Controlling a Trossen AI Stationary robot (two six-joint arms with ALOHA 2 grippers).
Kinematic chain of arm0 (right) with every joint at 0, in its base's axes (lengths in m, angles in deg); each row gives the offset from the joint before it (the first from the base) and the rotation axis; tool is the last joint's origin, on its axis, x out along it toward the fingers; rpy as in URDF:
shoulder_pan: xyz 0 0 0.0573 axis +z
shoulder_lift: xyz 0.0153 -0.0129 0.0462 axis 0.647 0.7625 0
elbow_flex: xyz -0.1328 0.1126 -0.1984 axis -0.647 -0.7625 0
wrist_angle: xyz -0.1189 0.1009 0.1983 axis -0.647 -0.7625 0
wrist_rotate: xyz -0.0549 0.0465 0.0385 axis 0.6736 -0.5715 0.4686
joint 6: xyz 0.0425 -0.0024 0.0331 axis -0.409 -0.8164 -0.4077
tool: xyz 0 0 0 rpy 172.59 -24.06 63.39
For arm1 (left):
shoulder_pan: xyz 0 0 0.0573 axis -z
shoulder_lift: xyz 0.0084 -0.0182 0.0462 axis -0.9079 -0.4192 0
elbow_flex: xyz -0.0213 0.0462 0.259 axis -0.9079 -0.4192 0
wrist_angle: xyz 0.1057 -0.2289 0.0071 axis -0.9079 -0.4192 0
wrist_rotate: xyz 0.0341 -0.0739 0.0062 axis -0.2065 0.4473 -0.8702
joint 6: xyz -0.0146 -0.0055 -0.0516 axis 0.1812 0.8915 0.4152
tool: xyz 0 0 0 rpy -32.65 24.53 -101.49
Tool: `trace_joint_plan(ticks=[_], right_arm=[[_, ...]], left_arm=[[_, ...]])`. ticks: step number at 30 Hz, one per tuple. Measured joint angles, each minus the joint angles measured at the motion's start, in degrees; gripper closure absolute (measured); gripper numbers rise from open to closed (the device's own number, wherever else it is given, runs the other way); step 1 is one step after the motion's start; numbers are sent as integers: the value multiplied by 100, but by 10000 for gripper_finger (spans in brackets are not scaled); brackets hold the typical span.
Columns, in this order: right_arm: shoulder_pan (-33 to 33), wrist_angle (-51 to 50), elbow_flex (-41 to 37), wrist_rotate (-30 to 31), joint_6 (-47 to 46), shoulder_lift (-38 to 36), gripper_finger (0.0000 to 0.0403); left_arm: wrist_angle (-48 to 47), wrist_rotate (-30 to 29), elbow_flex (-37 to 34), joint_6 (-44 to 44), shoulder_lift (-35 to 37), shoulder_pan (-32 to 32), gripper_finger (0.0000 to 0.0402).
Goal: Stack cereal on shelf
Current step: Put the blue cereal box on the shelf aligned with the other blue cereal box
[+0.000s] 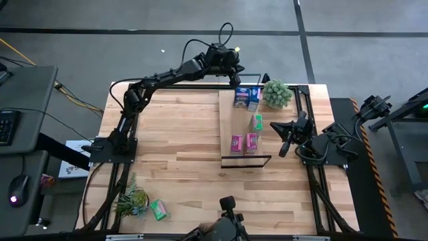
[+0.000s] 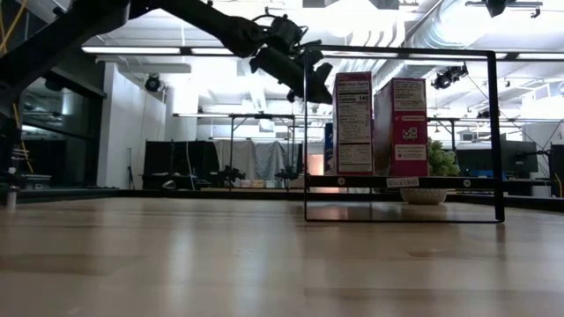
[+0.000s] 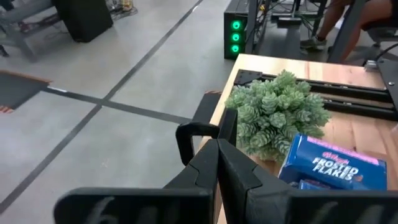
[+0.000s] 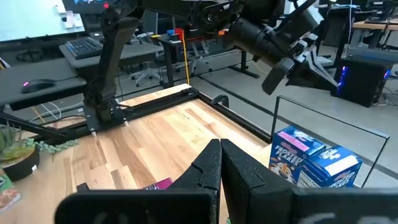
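1. Nearest to me on the butcher-block table (image 1: 180, 161), at the near-left corner, I see a small potted plant (image 1: 131, 199) lying beside a lone green cereal box (image 1: 159, 210), well apart from the shelf.
2. The shelf (image 1: 235, 127) is a light-wood plank with a black wire frame (image 1: 246, 161) at its near end; it runs near to far on the right half of the table.
3. At the shelf's near end I see two pink cereal boxes (image 1: 243, 142) standing side by side; in the low view they rise upright on the plank (image 2: 379, 126).
4. Just beyond them, a second green cereal box (image 1: 256, 122) stands on the shelf, near its right edge.
5. The right gripper (image 1: 283, 148) hangs just right of the shelf, level with the green box on it; its fingers (image 4: 219, 163) are pressed together with nothing between them.
6. At the far end of the shelf I see two blue Frosted Flakes boxes (image 1: 247, 97) standing next to each other.
7. A round spiky potted plant (image 1: 276, 94) sits just right of the blue boxes, at the far-right corner of the table.
8. The left gripper (image 1: 235, 77) reaches across to the far edge, above and just beyond the blue boxes; its fingers (image 3: 214, 163) are closed together and empty.
9. Beyond the table, a person's legs (image 3: 333, 25) show by a desk.
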Motion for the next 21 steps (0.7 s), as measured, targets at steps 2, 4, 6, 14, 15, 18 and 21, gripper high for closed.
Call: trace_joint_plan(ticks=[2,4,6,14,15,18,21], right_arm=[[2,2,-1,0,14,0,402],[2,0,0,-2,-32,0,402],[0,1,0,-20,-36,0,402],[2,2,0,-2,90,0,402],[2,0,0,-4,130,0,402],[2,2,0,-4,233,0,402],[2,2,0,-50,213,0,402]], left_arm=[[27,1,0,5,1,1,401],[-56,37,0,29,35,1,401],[-192,135,-2,-9,135,1,401],[-1033,-503,2,-1293,656,33,401],[-1043,-542,4,-1402,678,18,401],[-1102,103,4,-1698,644,-89,401],[-1052,1120,-75,-1557,521,-197,401]])
